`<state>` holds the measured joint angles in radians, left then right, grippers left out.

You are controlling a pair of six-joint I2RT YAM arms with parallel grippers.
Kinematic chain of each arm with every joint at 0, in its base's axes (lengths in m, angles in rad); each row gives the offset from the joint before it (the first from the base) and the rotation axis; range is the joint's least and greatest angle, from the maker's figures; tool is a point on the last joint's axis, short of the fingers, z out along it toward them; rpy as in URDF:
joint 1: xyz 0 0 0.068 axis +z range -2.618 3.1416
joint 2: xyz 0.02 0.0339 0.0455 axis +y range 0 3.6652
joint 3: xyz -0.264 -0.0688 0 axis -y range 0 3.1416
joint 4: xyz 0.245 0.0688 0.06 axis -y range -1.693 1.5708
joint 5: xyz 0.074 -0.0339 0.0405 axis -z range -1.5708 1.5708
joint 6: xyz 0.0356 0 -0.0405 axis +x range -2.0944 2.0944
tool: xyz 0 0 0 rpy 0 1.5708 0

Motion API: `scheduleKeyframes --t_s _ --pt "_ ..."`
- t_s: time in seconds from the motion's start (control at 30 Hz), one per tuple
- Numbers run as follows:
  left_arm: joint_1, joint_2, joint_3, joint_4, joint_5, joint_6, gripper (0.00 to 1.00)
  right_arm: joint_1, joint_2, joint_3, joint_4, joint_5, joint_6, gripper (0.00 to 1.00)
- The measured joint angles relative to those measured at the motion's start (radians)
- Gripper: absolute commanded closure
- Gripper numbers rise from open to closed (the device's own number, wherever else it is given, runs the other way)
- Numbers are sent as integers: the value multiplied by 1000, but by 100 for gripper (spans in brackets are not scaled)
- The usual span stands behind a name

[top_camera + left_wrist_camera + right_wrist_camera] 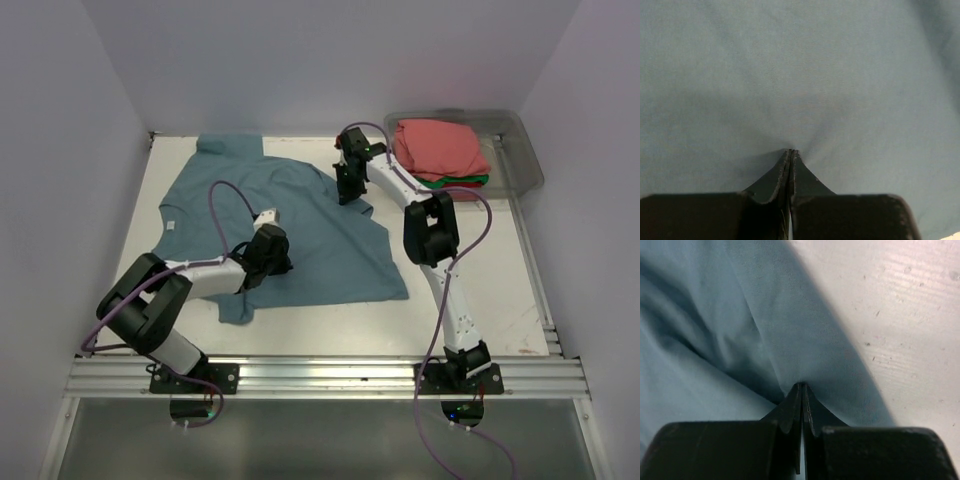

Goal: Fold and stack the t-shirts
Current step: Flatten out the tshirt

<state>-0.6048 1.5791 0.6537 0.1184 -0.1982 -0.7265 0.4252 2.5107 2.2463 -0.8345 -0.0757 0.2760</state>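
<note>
- Jaws of the left arm point(190, 275) are seen clenched tip to tip in the left wrist view, with a small pinch of the slate-blue t-shirt point(790, 75) caught between them; fine creases run out from the tips.
- Jaws of the right arm point(430, 235) are likewise clenched, and a raised fold of the same shirt's cloth point(715, 340) is nipped at their tips, right at the edge where the cloth gives way to the bare desk point(910, 315).
- From above, the left jaws are found low on the body of the slate-blue t-shirt point(310, 230), toward its near side, while the right jaws are set at its far right corner, beside the hem.
- The shirt is laid out sideways and mostly flat on the desk point(480, 290), with its collar and white neck label point(172, 224) to the left, one sleeve toward the back wall and the hem to the right.
- A clear plastic bin point(525, 155) is placed at the far right corner of the desk, close beside the spread shirt.
- Inside it, a folded salmon-pink t-shirt point(438, 148) is stacked on top, with an edge of a green t-shirt point(470, 181) showing beneath.
- Purple cables point(215, 195) are looped along both arms.
</note>
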Motion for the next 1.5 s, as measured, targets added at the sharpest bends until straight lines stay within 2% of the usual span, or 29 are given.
scheduleKeyframes --t_s 0.27,0.63,0.93,1.03,1.17,1.4,1.5 --pt "-51 -72 -93 38 -15 -61 100 -8 67 120 -24 58 35 100" --pt "-78 -160 -157 -6 -16 -93 100 -48 121 212 -24 409 84 100" --pt "-79 -168 -157 -24 -16 -100 100 -84 154 235 84 584 55 100" --pt "-79 -171 -156 -31 -18 -101 100 -85 134 176 177 611 41 100" --pt "-80 -171 -154 -36 -19 -101 100 -77 -1 -100 393 624 -1 100" --pt "-84 -167 -142 -54 -24 -101 100 -46 -159 -154 443 630 -27 100" --pt "-85 -164 -134 -64 -26 -101 100 -31 -265 -254 467 623 -23 100"
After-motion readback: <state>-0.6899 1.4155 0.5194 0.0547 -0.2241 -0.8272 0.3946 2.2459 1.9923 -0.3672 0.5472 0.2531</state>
